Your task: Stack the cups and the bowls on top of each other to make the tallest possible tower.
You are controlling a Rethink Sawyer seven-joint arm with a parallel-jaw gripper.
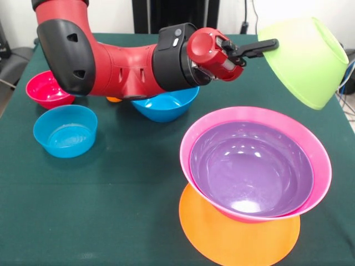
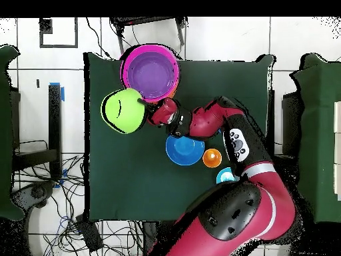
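Left of the blue bowl point(image 1: 165, 105): red bowl point(image 1: 47, 89), small light blue bowl point(image 1: 65, 131). Right of it: pink bowl point(image 1: 310, 149) holding purple bowl point(image 1: 252, 169) atop flat orange disc point(image 1: 238, 235). Above right: tool point(image 1: 260, 49) clamped on tilted green bowl point(image 1: 304, 58), off the worktop point(image 1: 122, 183).

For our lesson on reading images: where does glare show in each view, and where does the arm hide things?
Front view: white glare spots sit inside the purple bowl; the arm covers part of the large blue bowl, and the pincer grips the green bowl by its rim. Overhead view: a bright spot shows in the small orange bowl; the arm hides most of a small blue item.
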